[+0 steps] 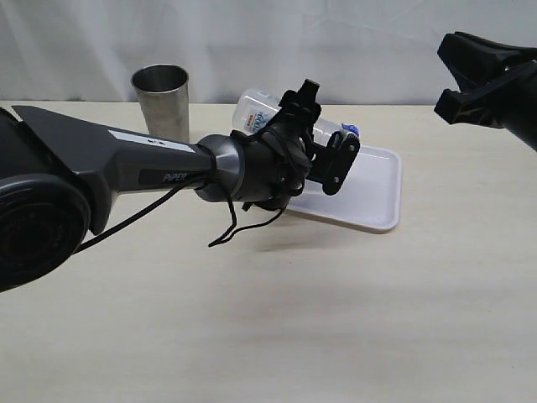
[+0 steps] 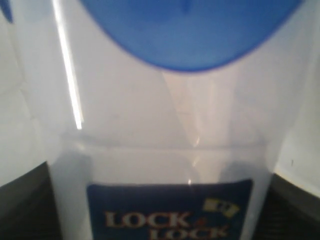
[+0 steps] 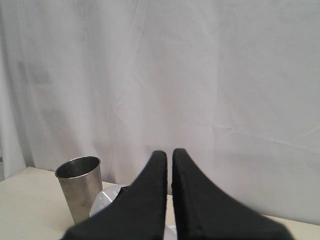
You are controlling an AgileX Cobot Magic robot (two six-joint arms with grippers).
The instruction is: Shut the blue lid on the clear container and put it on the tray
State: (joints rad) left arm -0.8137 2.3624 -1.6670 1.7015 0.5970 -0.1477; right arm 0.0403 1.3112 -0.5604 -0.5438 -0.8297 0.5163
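Table (image 1: 336, 319) and tray (image 1: 376, 200) lie beneath the clear container (image 1: 257, 109) clamped in left claw (image 1: 326, 129).

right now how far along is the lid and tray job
Nearly done, by the look of it: the blue lid sits on the clear container, though whether its flaps are snapped is not visible. In hand: the left gripper holds the container tilted over the tray. Left: setting it down and letting go. The right gripper is raised aside, shut.
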